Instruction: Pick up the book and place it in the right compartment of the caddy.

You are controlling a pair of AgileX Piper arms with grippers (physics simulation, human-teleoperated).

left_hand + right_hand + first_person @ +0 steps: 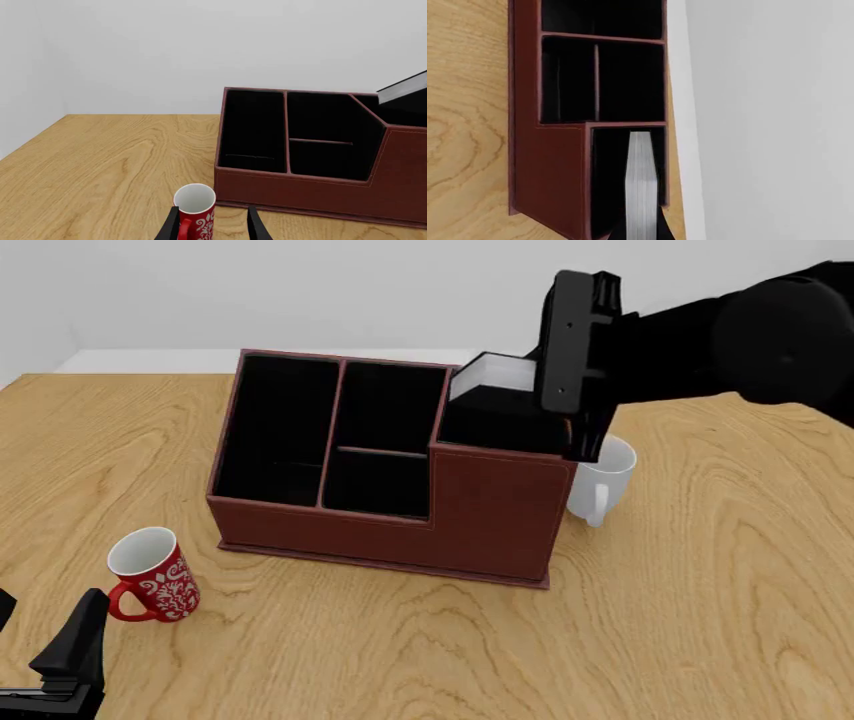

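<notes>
The right gripper hangs over the far right corner of the caddy, its fingers pointing down and closed flat on the book, which it grips by one end so that the other end can go into the box first. Seen from the front, the book sits tilted, its white page edges turned up and toward ten o'clock, its lower part already inside the mouth of the right compartment and its upper part above the rim; how deep it reaches I cannot tell. The right wrist view looks straight down the page edges of the book into the black-lined right compartment, with dark wall showing on both sides, which suggests the book is lined up to slide in without catching. Judged from this, the task is near its end: what remains is to lower the book and let it go. At about four o'clock from the gripper a white mug stands just beside the caddy's right wall, close enough to be brushed by the arm on the way down. The left gripper rests low at the near left of the table, its jaws apart and holding nothing, with a red patterned mug between them in its wrist view.
</notes>
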